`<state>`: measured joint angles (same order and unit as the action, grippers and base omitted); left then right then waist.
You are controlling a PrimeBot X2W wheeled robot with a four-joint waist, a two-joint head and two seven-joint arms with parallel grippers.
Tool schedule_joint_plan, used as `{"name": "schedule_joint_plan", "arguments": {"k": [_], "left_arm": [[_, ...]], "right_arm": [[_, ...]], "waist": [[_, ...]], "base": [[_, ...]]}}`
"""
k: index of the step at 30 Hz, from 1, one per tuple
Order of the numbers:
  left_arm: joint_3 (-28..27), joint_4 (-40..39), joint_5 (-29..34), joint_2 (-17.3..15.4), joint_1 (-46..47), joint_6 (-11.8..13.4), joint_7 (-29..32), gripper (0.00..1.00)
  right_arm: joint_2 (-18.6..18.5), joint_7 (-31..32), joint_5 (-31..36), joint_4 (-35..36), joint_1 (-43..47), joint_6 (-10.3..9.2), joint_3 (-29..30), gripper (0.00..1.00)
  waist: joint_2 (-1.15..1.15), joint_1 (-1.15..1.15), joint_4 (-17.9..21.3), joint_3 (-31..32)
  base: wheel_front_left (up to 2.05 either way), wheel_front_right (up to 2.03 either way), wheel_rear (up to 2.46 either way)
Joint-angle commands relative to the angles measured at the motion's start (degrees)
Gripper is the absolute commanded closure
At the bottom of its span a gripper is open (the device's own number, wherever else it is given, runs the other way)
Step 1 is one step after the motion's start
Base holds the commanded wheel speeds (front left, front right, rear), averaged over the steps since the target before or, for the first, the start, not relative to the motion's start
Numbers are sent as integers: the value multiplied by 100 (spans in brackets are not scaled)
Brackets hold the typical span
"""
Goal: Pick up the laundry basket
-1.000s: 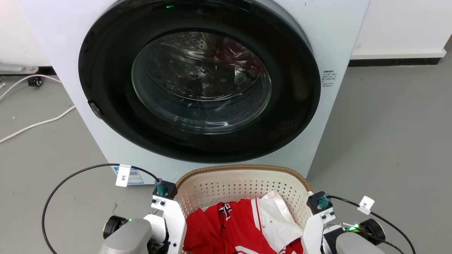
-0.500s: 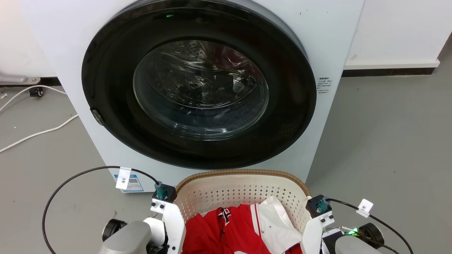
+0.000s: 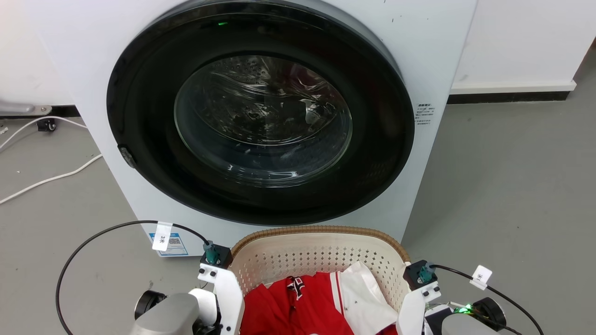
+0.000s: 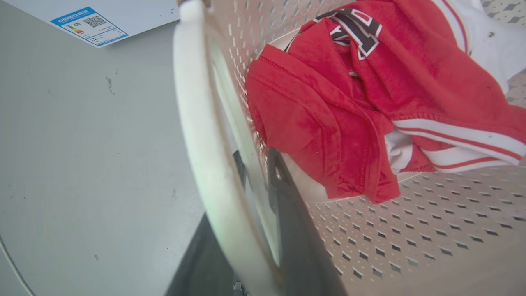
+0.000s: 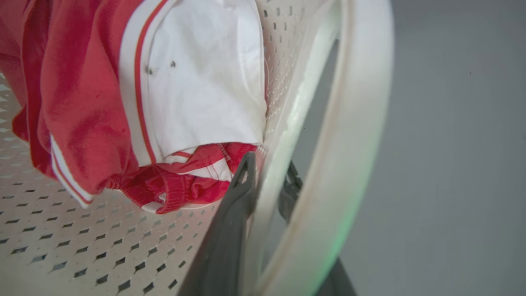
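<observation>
My left hand [image 4: 257,164] and right hand [image 5: 269,164] each pinch a side wall of the laundry basket [image 3: 321,230], whose handled ends lie left and right. Its far rim sits just before the washing machine [image 3: 433,56], with bare floor [image 3: 512,186] either side. The cable tag [image 3: 162,236] reads "3米"; the machine's QR label [image 3: 178,245] is illegible.

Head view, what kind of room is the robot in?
Probably a laundry area: a front-loading washing machine, and a laundry basket holding red and white clothes in front of it.
</observation>
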<state>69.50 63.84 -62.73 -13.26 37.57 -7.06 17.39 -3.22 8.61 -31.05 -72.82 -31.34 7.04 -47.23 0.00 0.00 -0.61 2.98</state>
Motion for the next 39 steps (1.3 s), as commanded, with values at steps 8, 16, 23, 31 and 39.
{"name": "schedule_joint_plan", "arguments": {"k": [8, 16, 23, 31, 39], "left_arm": [[124, -39, -100, 32, 169, -65, -102, 100], [208, -30, -204, 26, 168, -65, -131, 100], [264, -18, -273, 32, 182, -65, -148, 100], [310, -23, -323, 21, 169, -65, -150, 100], [341, -15, -347, 27, 169, -65, -175, 100]], "right_arm": [[62, -50, -101, -5, -9, 82, -194, 100], [63, -87, -222, -34, -28, 82, -284, 100], [63, -113, -294, -49, -19, 82, -360, 100], [63, -119, -383, -63, -4, 82, -441, 100], [63, -133, -461, -73, -9, 82, -515, 100]], "waist": [[0, 0, 28, -14], [0, 0, 43, -7], [0, 0, 55, 0], [0, 0, 69, 3], [0, 0, 66, -8]], "base": [[0, 0, 0], [0, 0, 0], [0, 0, 0], [0, 0, 0], [0, 0, 0]]}}
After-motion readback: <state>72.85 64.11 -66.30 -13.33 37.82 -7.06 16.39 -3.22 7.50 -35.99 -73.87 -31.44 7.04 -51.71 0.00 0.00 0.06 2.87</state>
